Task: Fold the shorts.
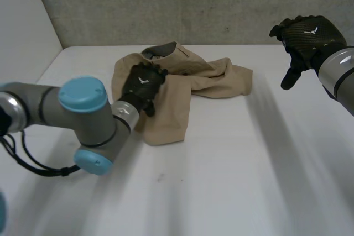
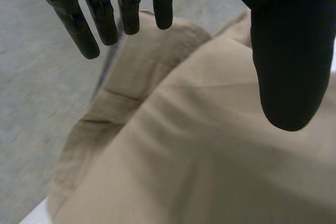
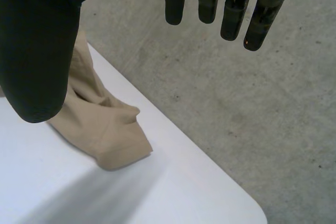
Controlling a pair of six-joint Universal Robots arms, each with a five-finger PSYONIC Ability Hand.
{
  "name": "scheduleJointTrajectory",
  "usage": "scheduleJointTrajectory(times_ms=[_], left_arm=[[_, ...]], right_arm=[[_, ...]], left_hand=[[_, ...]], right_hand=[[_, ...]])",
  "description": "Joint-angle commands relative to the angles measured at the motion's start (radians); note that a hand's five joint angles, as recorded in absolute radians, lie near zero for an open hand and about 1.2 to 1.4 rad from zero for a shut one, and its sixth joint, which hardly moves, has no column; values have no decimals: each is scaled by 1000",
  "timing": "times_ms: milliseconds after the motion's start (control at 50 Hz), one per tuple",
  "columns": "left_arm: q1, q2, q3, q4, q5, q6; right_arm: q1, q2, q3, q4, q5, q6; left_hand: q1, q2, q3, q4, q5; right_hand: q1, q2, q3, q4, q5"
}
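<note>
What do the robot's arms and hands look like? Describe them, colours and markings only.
Left hand and right hand are black, weave-textured, each with a small white mark on its back. Left arm is grey tubing with round light-blue caps; right arm shows a silver-grey wrist.

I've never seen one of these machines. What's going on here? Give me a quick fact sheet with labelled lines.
garment: tan shorts, crumpled, not yet folded
surface: white table
left robot hand: over the shorts near the waistband, fingers straight, gripping nothing
right robot hand: raised at the table's far right side, open, apart from the shorts
</note>
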Motion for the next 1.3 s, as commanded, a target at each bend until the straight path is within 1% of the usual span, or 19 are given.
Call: scheduleJointTrajectory(times_ms=[20, 40, 160, 180, 280, 420, 520, 540, 560, 580, 660, 800, 860, 960, 1040, 1100, 1120, 1220, 1300], left_arm=[[2, -120, 100, 27, 139, 63], [2, -120, 100, 27, 139, 63], [3, -208, 220, 27, 142, 82], [3, -231, 250, 26, 143, 82], [3, -263, 295, 26, 146, 82], [3, -271, 301, 32, 142, 82], [3, -260, 294, 81, 140, 82], [2, -254, 288, 92, 149, 82], [2, -248, 284, 90, 151, 82], [2, -243, 280, 89, 151, 82], [2, -232, 269, 69, 175, 95], [3, -251, 292, -26, 286, 258], [3, -272, 315, -61, 303, 296], [3, -306, 361, -86, 306, 302], [3, -335, 402, -88, 304, 302], [3, -357, 433, -88, 298, 304], [3, -361, 444, -86, 291, 305], [2, -340, 432, -52, 257, 310], [-1, -254, 397, 13, 209, 304]], right_arm=[[0, 34, 3, 0, 3, -2], [0, 35, 3, 0, 3, -2], [2, 47, 16, -3, 3, -3], [2, 48, 16, -3, 3, -3], [-2, 50, 16, -3, 3, -3], [-8, 48, 16, -2, 3, -3], [-8, 48, 17, 0, 3, -3], [-8, 48, 17, 0, 3, -3], [-8, 48, 17, 0, 3, -3], [-8, 48, 19, -2, 3, -3], [-11, 47, 19, -5, 3, -3], [-9, 48, 19, -5, 1, -5], [-5, 48, 19, -5, 3, -5], [-3, 50, 20, -5, 2, -5], [-3, 50, 23, -6, 3, -5], [-3, 50, 25, -6, 1, -5], [-3, 50, 25, -6, 1, -5], [-5, 50, 25, -6, 2, -5], [-5, 50, 26, -6, 3, -5]], left_hand=[[137, 135, 139, 138, 129], [137, 135, 139, 138, 129], [428, 426, 430, 429, 420], [631, 629, 633, 632, 623], [1142, 1140, 1144, 1143, 1135], [1144, 1142, 1146, 1145, 1136], [1144, 1142, 1146, 1145, 1136], [598, 596, 600, 599, 590], [357, 355, 359, 358, 349], [264, 262, 266, 265, 257], [231, 229, 233, 232, 223], [205, 203, 207, 206, 197], [211, 209, 212, 211, 203], [249, 247, 250, 249, 241], [436, 434, 438, 437, 428], [799, 797, 801, 800, 792], [1106, 1104, 1108, 1107, 1098], [1144, 1142, 1146, 1145, 1136], [1144, 1142, 1146, 1145, 1136]], right_hand=[[-19, -33, -32, -57, -68], [-19, -33, -32, -57, -68], [-19, -33, -32, -57, -68], [-19, -33, -32, -57, -68], [-19, -33, -32, -57, -68], [-19, -33, -32, -57, -68], [-19, -33, -32, -57, -68], [-19, -33, -32, -57, -68], [-19, -33, -32, -57, -68], [-19, -33, -32, -57, -68], [-19, -33, -32, -57, -68], [-19, -33, -32, -57, -68], [-19, -33, -32, -57, -68], [-19, -33, -32, -57, -68], [-19, -33, -32, -57, -68], [-19, -33, -32, -57, -68], [-19, -33, -32, -57, -68], [-19, -33, -32, -57, -68], [-19, -33, -32, -57, -68]])
